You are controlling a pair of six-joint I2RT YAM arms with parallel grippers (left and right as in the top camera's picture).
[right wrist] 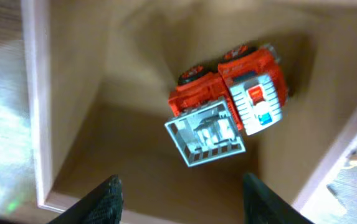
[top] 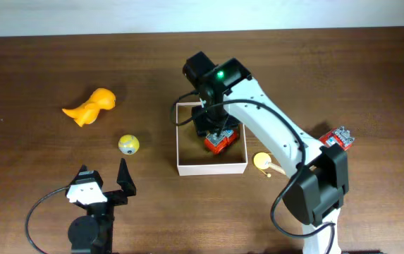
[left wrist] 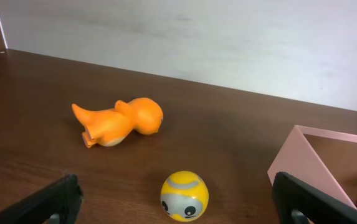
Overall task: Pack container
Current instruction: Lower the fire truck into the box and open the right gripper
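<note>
Tan cardboard lines the container [top: 212, 169], which sits near the middle of the desk [top: 32, 63] with a red toy truck [right wrist: 234, 106] lying on its floor toward the right-hand wall. The right claw [right wrist: 187, 200] hangs directly over the box, jaws apart and gripping nothing; the truck lies free below them. The left claw [top: 104, 178] sits by the front edge, left of the box, spread wide and empty. The next pick likely turns on the yellow ball [top: 128, 144]. It lies just ahead of the left claw, slightly toward the box and roughly centred between the fingers in the wrist view, so the left arm is clearly the nearer one. The orange toy [top: 91, 107] lies farther back toward the left rear corner, on its side, its long axis running roughly along the back edge.
</note>
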